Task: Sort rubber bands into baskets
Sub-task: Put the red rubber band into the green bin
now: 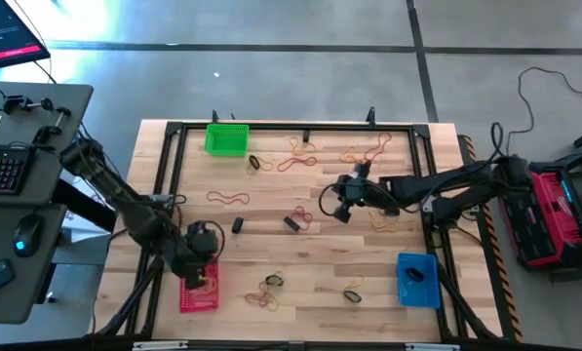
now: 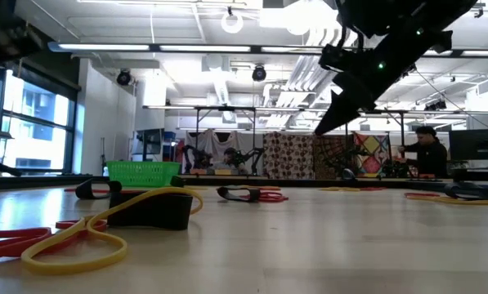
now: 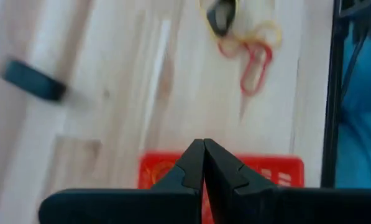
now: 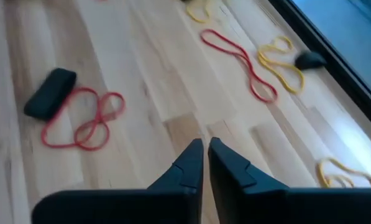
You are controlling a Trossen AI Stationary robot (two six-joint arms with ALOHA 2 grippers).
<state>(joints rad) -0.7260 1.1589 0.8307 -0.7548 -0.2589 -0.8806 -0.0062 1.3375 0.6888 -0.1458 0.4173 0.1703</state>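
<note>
Rubber bands in red, yellow and black lie scattered over the wooden table (image 1: 300, 258), among them a red and yellow cluster (image 1: 269, 288) near the front. My left gripper (image 1: 203, 255) hangs shut over the red basket (image 1: 199, 291), whose rim (image 3: 260, 167) shows just past its fingertips (image 3: 204, 146). My right gripper (image 1: 337, 203) hovers shut above the table's middle, clear of the wood (image 2: 329, 122); below it lie a red band beside a black piece (image 4: 79, 121) and a long red band (image 4: 238, 59). The green basket (image 1: 226, 137) stands at the far left, the blue basket (image 1: 417, 278) at the near right.
A black metal frame (image 1: 174, 185) runs around the tabletop. A black piece (image 1: 238, 225) lies mid-table. More yellow and red bands (image 1: 364, 153) lie at the far side. A desk with keyboard (image 1: 0, 168) stands left, a red device (image 1: 554, 219) right.
</note>
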